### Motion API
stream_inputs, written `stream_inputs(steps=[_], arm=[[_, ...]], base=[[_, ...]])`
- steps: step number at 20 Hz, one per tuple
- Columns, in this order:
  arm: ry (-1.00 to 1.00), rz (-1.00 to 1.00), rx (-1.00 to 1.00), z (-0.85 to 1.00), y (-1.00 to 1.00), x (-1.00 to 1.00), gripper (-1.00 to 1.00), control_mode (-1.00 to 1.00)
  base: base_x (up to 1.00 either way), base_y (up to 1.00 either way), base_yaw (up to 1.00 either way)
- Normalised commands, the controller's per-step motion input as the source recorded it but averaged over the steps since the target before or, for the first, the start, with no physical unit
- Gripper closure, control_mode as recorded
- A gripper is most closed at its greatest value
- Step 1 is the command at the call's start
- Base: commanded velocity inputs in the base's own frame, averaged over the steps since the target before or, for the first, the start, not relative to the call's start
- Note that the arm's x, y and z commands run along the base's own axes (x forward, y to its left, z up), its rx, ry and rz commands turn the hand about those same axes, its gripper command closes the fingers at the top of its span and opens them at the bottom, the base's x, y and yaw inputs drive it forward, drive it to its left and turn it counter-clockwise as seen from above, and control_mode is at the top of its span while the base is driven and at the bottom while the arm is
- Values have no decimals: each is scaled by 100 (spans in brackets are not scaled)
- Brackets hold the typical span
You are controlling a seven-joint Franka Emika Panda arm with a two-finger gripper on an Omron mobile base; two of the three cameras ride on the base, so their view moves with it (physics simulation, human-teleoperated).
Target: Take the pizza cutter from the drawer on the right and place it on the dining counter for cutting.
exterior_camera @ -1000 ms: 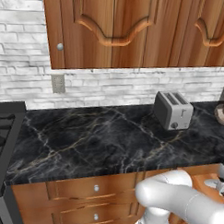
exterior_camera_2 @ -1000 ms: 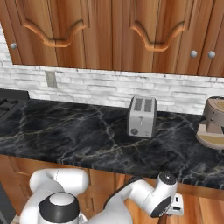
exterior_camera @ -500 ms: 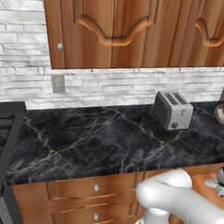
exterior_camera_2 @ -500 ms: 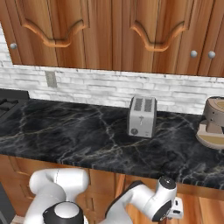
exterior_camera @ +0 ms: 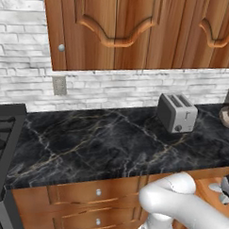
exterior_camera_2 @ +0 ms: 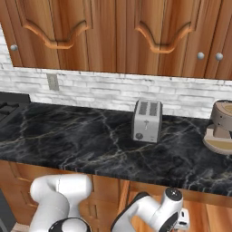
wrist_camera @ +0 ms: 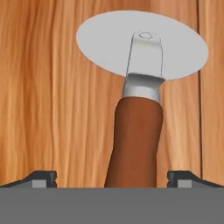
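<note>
Pizza cutter (wrist_camera: 139,100) position: flat on the wooden floor of the drawer (wrist_camera: 48,100), wheel blade toward the top of the hand view, brown handle running down between our claw (wrist_camera: 112,179) tips. Claw state: spread wide, one dark fingertip (wrist_camera: 41,178) on each side of the handle, neither touching it. In the right base view we see the claw (exterior_camera_2: 180,221) low, below the front edge of the black marble worktop (exterior_camera_2: 81,140). A toaster (exterior_camera_2: 147,120) stands on that worktop near the white brick wall.
</note>
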Motion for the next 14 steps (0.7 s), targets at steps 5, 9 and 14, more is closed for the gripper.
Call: stream_inputs(steps=[5, 9, 14], arm=[[0, 0, 0, -22, -1, 0, -100, -100], [0, 0, 0, -19, 0, 0, -100, -100], [0, 0, 0, -5, 0, 0, -100, -100]], base=[[0, 0, 0], [0, 0, 0], [0, 0, 0]])
